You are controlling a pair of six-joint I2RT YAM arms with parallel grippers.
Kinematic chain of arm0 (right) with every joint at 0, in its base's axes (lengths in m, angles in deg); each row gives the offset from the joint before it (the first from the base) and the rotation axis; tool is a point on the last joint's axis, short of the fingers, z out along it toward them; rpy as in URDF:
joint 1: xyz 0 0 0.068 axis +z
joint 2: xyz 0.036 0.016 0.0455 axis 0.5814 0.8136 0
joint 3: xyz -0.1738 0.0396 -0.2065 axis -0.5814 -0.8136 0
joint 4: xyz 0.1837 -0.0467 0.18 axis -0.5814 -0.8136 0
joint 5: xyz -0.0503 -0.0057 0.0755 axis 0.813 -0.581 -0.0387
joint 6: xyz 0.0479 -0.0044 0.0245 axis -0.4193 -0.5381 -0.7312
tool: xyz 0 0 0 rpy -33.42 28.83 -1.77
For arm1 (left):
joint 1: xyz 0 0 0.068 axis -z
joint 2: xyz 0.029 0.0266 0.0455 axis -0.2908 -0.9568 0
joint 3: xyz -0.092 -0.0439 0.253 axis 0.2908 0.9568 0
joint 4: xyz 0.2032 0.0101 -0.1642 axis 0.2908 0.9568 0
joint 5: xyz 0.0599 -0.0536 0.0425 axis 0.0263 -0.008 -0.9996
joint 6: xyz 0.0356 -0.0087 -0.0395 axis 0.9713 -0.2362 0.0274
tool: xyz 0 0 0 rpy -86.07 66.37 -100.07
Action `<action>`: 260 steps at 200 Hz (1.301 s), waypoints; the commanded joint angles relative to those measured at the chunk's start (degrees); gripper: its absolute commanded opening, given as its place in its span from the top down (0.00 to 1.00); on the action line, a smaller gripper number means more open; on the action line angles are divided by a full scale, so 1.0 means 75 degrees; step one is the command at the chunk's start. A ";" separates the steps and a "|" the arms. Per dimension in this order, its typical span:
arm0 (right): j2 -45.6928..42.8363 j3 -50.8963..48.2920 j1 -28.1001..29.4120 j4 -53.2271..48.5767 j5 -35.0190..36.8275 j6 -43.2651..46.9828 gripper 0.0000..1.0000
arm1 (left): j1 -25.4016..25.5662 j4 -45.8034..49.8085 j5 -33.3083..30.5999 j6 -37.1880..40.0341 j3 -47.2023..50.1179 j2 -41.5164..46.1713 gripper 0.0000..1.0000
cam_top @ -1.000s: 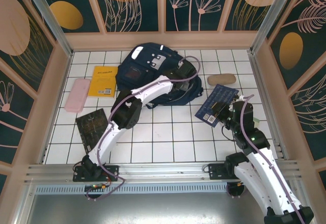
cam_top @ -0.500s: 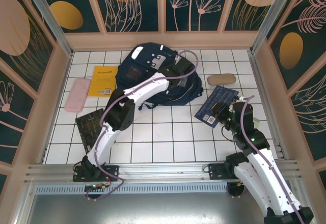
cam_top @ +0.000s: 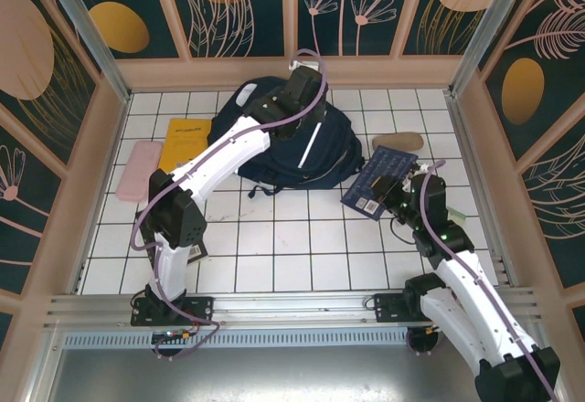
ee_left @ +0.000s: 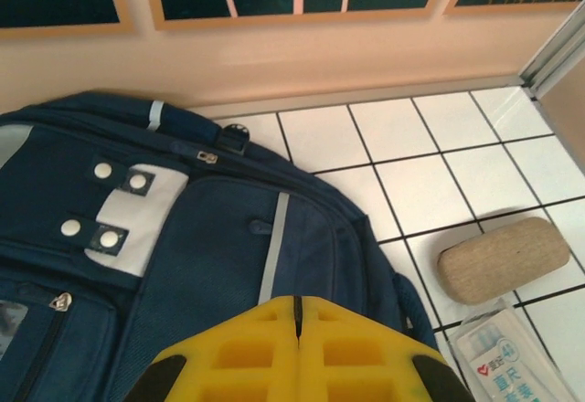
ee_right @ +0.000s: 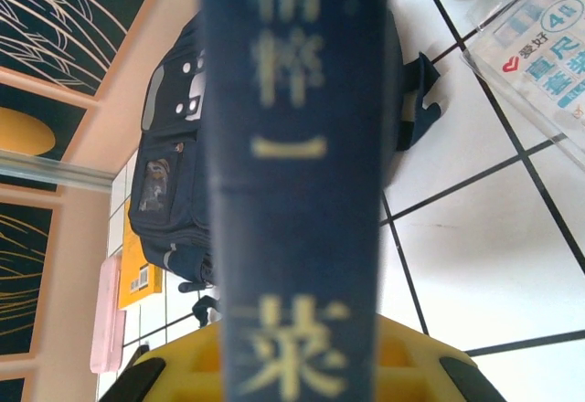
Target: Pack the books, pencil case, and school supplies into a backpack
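Note:
The navy backpack [cam_top: 274, 151] lies at the back of the tiled floor. My left gripper [cam_top: 300, 80] hovers over its top end, fingers [ee_left: 347, 347] pressed together with nothing between them, the backpack [ee_left: 183, 265] just beneath. My right gripper [cam_top: 395, 194] is shut on a navy book [cam_top: 382, 178], held tilted off the floor to the right of the pack; its spine [ee_right: 292, 192] stands upright between the yellow pads. A yellow book [cam_top: 186, 144] and a pink case [cam_top: 139, 169] lie left of the pack. The tan pouch [cam_top: 398, 141] lies to its right.
A clear packet with blue print [ee_left: 503, 356] lies on the tiles just in front of the tan pouch [ee_left: 503, 260]. The left arm's elbow [cam_top: 174, 219] hangs over the left tiles. The back wall [ee_left: 302, 55] is close behind the pack.
My left gripper shut and swung from the backpack's right side up to its top end near the wall. My right gripper shifted the navy book slightly left.

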 commanded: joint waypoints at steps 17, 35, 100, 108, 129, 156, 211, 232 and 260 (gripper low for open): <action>0.0140 -0.0071 -0.0199 0.0876 -0.0239 0.0185 1.00 | -0.0028 0.0121 0.0683 0.0100 0.0136 -0.0264 0.82; 0.0140 -0.0086 -0.0329 0.0876 -0.0418 0.0226 1.00 | -0.0029 0.0135 0.0743 0.0259 0.0024 -0.0717 0.72; -0.0012 0.0102 -0.0647 0.0333 -0.0624 0.0388 1.00 | -0.0018 0.0482 0.0890 0.0540 -0.1443 -0.2776 0.56; -0.0024 0.0093 -0.0682 0.0275 -0.0646 0.0383 1.00 | -0.0006 0.0488 0.0879 0.0576 -0.1568 -0.2925 0.54; -0.0080 0.0029 -0.0755 0.0188 -0.0702 0.0353 1.00 | 0.0060 0.0505 0.0700 0.0699 -0.1789 -0.3287 0.48; -0.0132 -0.0024 -0.0827 0.0141 -0.0719 0.0305 1.00 | 0.0132 0.0677 0.0235 0.0788 -0.2048 -0.3682 0.46; -0.0069 -0.0037 -0.0905 0.0217 -0.0800 0.0260 1.00 | 0.0213 0.1045 -0.0701 0.1077 -0.2164 -0.4433 0.43; -0.0037 -0.0048 -0.0927 0.0253 -0.0836 0.0236 1.00 | 0.0308 0.1121 -0.1053 0.1246 -0.2144 -0.4601 0.39; -0.0030 -0.0106 -0.0942 0.0324 -0.0859 0.0174 1.00 | 0.0363 0.1230 -0.1218 0.1295 -0.2151 -0.4592 0.27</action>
